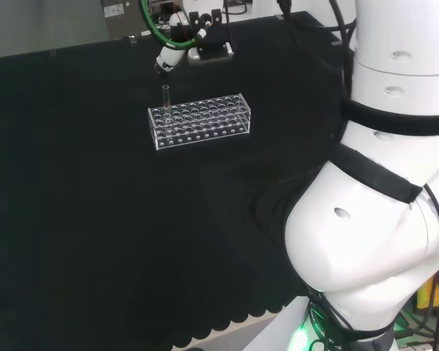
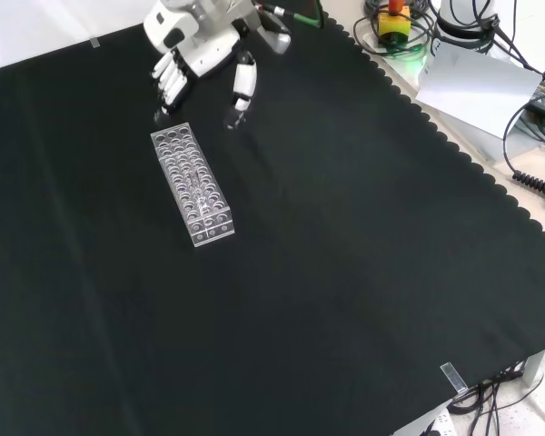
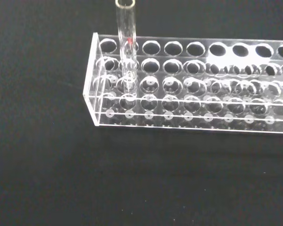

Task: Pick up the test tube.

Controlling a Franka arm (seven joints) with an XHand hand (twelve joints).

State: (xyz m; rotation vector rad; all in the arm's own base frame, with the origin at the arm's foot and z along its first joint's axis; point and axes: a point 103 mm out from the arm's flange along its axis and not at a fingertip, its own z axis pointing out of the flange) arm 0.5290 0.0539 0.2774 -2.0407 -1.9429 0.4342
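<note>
Standing upright in its rack (image 1: 200,121), the test tube (image 3: 126,44) seems just clear of the hand's (image 2: 186,54) straight fingers (image 2: 171,82).

The robot hand (image 2: 189,56) enters at the top of the front view, fingers (image 2: 171,84) extended downward and relaxed, the thumb (image 2: 243,82) set apart to their right. Nothing is held. A clear rack (image 2: 193,183) with rows of round holes lies on the surface (image 2: 345,272) just below the fingertips, not touching them, its long axis running from upper left to lower right. Whether a tube stands in it cannot be told here. The black cloth ends in a scalloped edge at the right. Beyond it: a white sheet (image 2: 477,77), cables (image 2: 536,177) and a yellow box with a red button (image 2: 395,20).
</note>
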